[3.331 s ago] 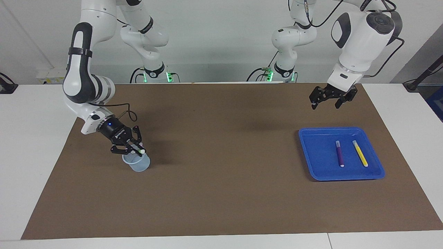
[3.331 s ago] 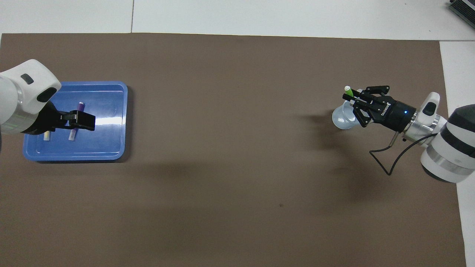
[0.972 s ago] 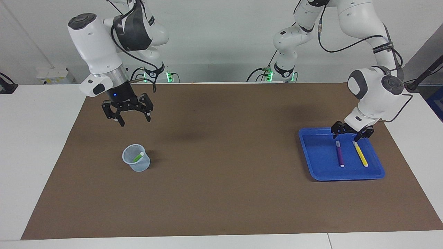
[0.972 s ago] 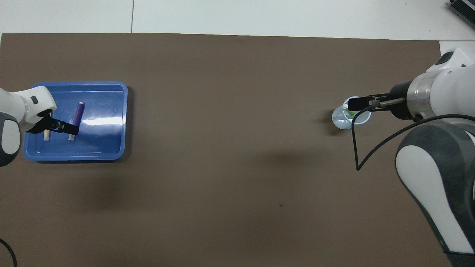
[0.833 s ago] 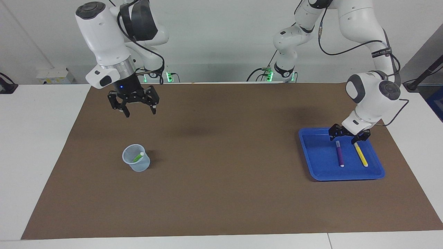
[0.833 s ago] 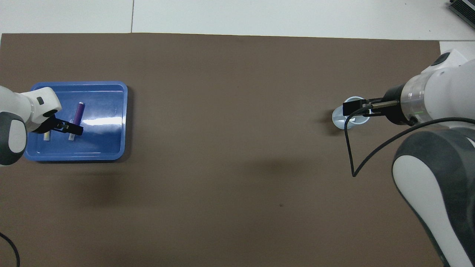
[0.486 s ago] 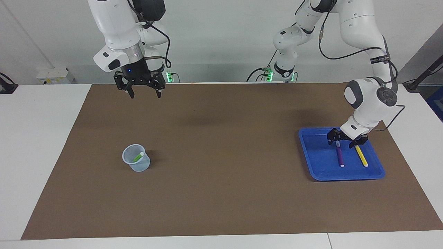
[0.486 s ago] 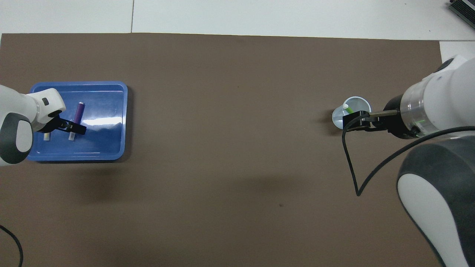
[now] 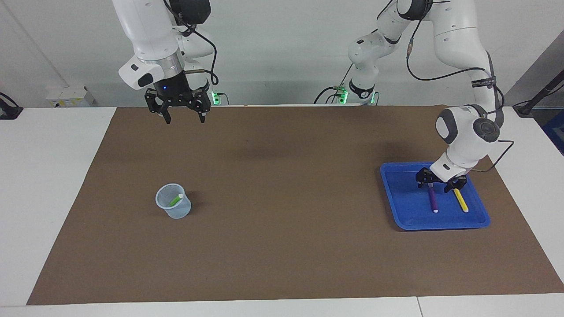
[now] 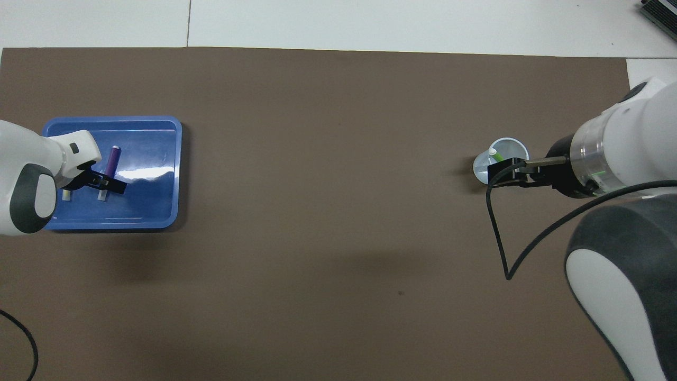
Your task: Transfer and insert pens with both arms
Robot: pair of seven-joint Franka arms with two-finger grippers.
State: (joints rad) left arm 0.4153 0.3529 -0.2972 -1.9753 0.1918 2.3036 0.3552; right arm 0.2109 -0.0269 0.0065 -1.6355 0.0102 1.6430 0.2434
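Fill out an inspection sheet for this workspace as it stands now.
Surface: brown mat on a white table.
Job's things: green pen in a clear cup; purple pen and yellow pen lying in a blue tray.
Clutter: nothing seen.
Grippers: left gripper open, low over the purple pen's end nearer the robots; right gripper open, raised, empty.
Cables: black cable looping from the right wrist.
Surroundings: white wall.
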